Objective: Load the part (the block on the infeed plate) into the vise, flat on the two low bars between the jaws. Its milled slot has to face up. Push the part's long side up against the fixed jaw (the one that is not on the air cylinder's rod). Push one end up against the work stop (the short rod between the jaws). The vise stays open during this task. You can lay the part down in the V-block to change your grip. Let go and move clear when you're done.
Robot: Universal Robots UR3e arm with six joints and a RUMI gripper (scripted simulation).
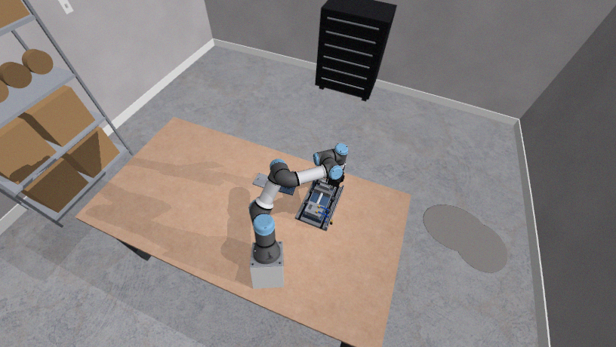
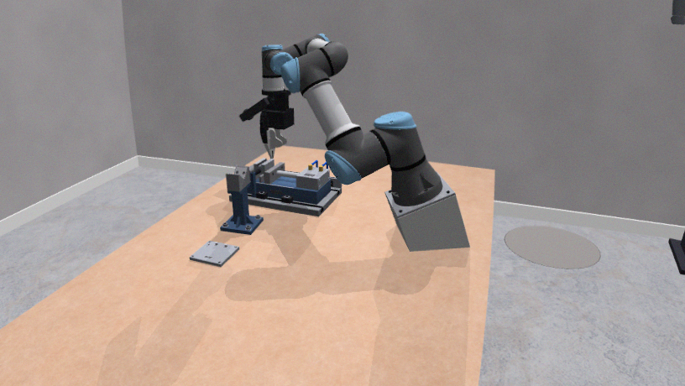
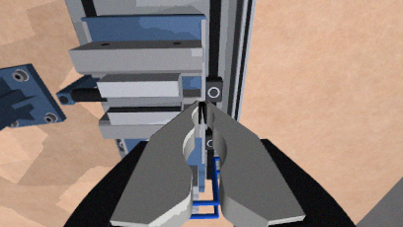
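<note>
The part (image 3: 140, 89) lies between the vise jaws, its slot facing up in the wrist view. One long side is close along the fixed jaw (image 3: 135, 60); contact is hard to judge. The moving jaw (image 3: 133, 131) is on its other side; any gap there is unclear. The black work stop rod (image 3: 88, 95) meets or nearly meets the part's left end. Low bars (image 3: 192, 93) show past its right end. My gripper (image 2: 272, 157) (image 3: 201, 103) is shut and empty, its tips just right of the part's right end. The infeed plate (image 2: 214, 252) (image 1: 260, 179) bears no visible part.
The V-block (image 2: 235, 183) stands on a blue post beside the vise, between vise and infeed plate. The cylinder block (image 2: 312, 179) with blue hoses (image 3: 204, 202) is on the robot-base side. The vise base rail (image 3: 239, 59) runs along the right.
</note>
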